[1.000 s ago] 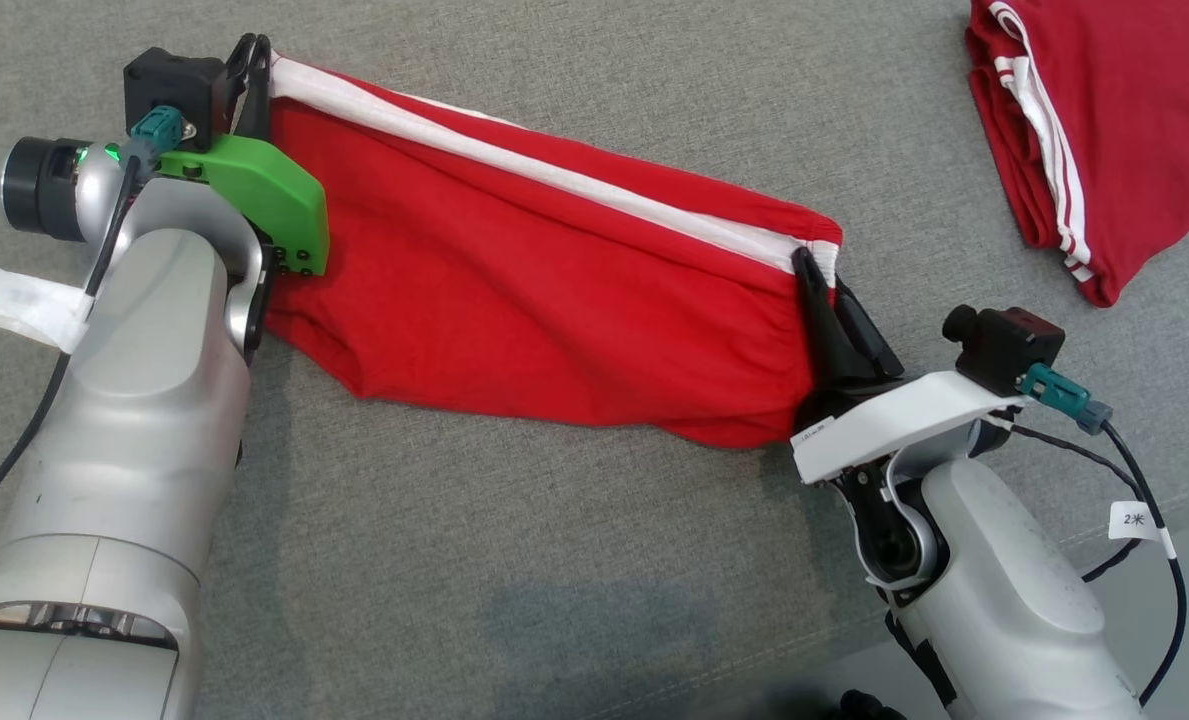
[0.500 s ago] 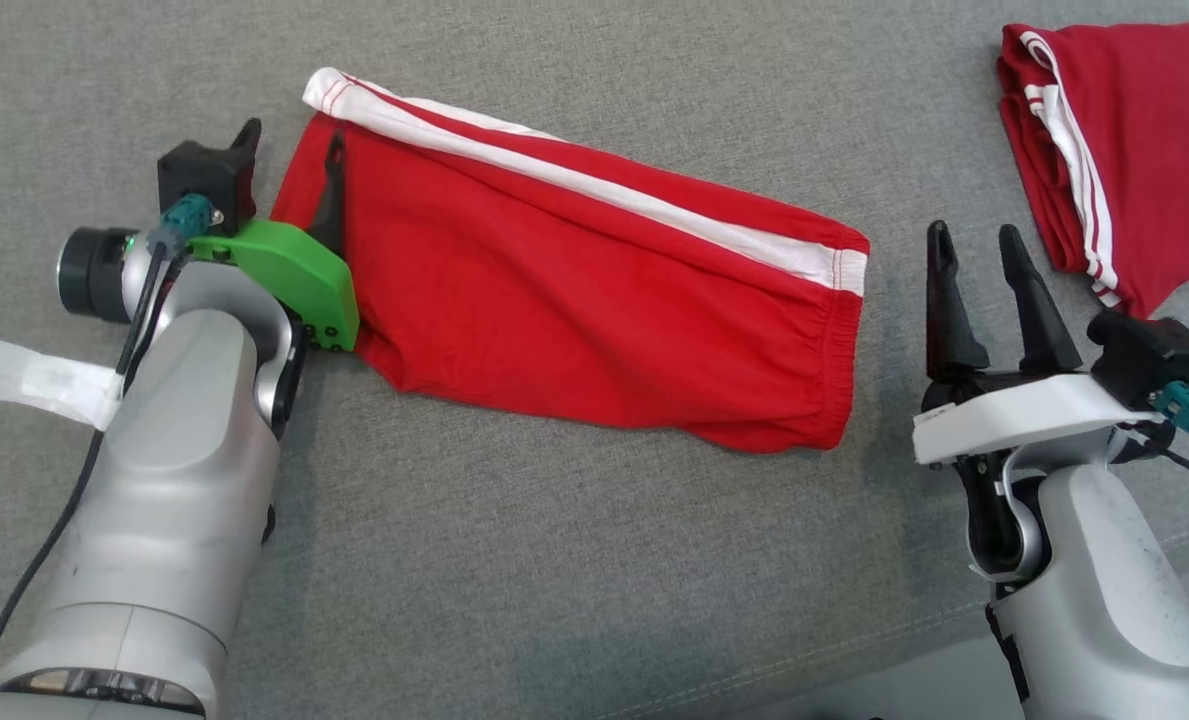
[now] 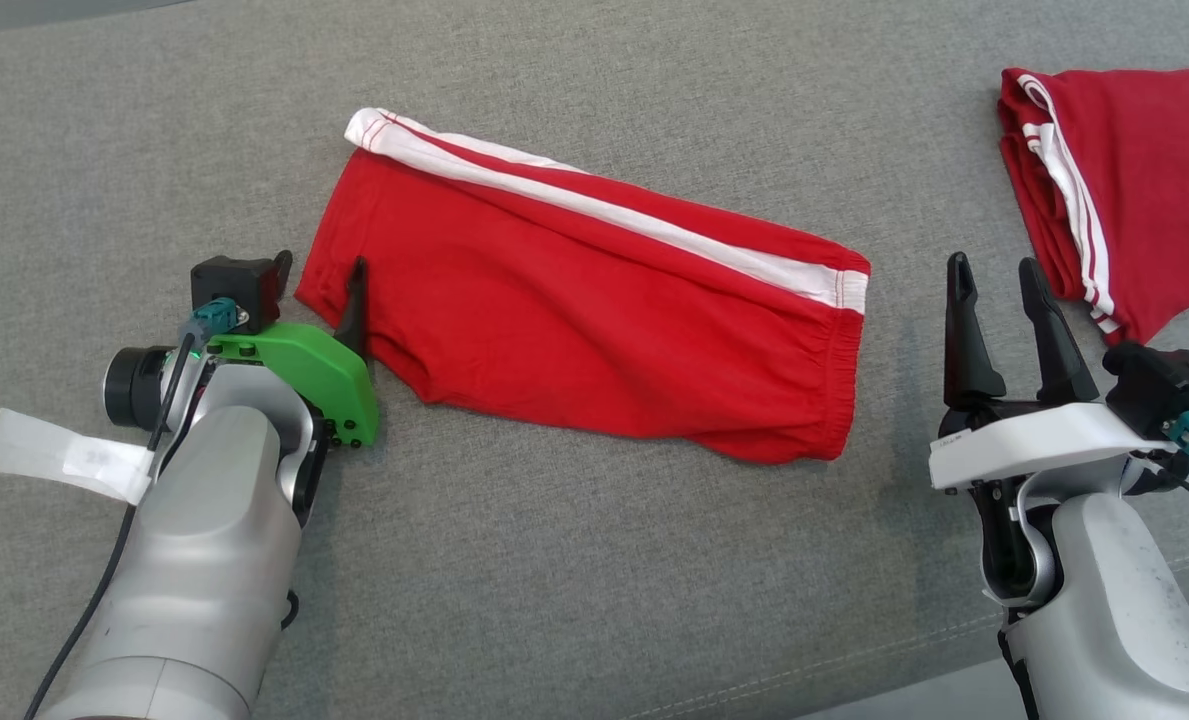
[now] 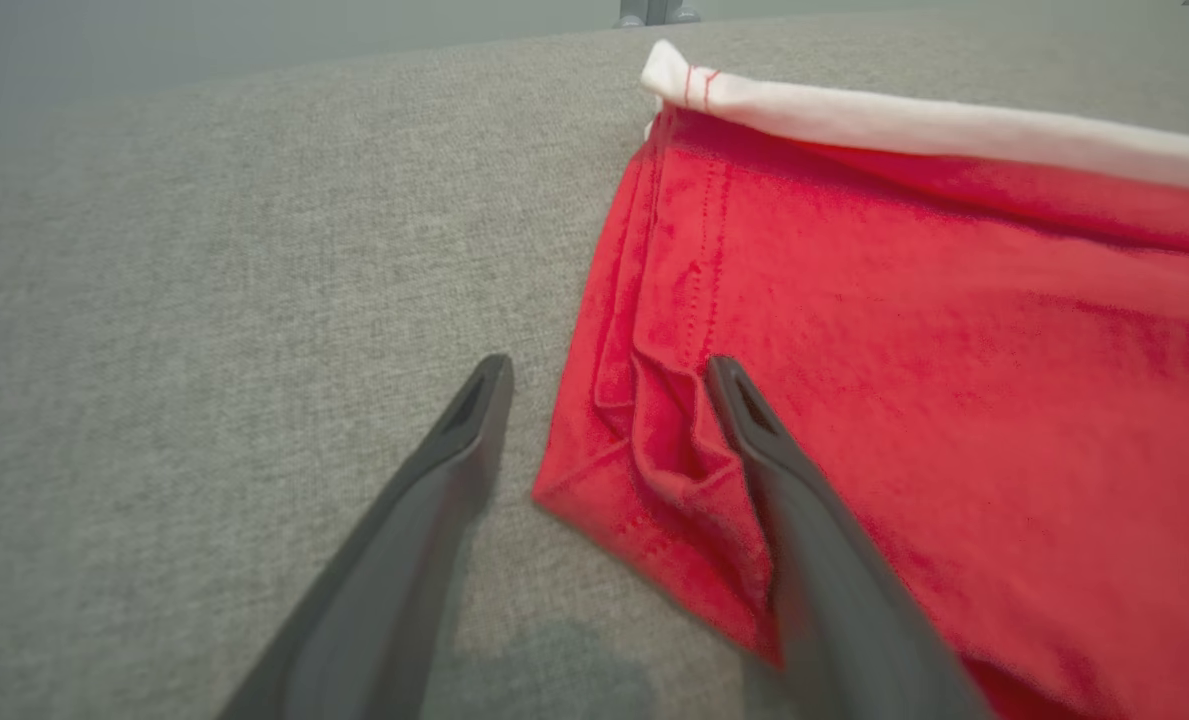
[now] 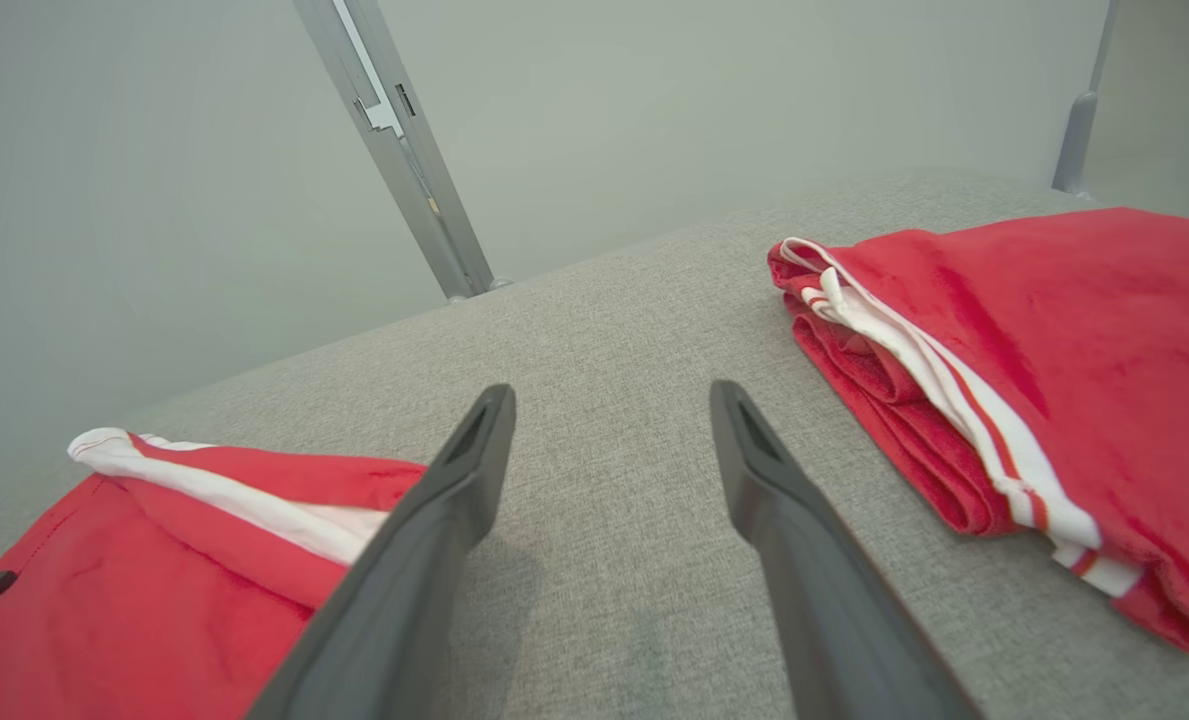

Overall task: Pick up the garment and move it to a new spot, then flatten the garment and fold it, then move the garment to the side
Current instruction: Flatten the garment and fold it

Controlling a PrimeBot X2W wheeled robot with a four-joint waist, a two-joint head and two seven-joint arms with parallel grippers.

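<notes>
The red shorts [image 3: 594,320] lie spread flat on the grey worktop [image 3: 554,560], and the left tool [image 3: 320,262] and right tool [image 3: 994,263] sit wide open and empty at each end, ready, I think, for folding.

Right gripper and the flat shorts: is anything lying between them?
Nothing: in the head view a strip of bare grey cushion separates the right gripper from the shorts.

Head camera looks steeply down; both low, close wrist cameras share the spread garment [image 3: 594,310].
</notes>
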